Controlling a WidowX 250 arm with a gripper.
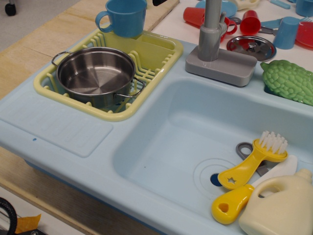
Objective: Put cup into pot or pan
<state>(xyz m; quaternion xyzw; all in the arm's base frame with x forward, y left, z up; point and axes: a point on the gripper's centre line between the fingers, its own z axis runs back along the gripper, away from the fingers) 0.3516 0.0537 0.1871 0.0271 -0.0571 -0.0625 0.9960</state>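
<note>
The blue cup [126, 17] sits at the top of the frame, left of centre, on the far rim of the yellow dish rack [161, 51], handle pointing left. The steel pot [95, 74] rests empty inside that rack, centre left. The pincer is out of view; its state cannot be observed.

Almost none of the arm is in frame. Only a small dark sliver of the gripper [159, 2] shows at the very top edge, a little left of centre, cut off by the frame border. It sits just beside the upper right rim of the cup [122, 17]; contact can't be confirmed. Fingers, jaw spacing and wrist are all out of view, so whether it is gripping or spread can't be told. Arm links and pose not visible anywhere else in the frame.
</note>
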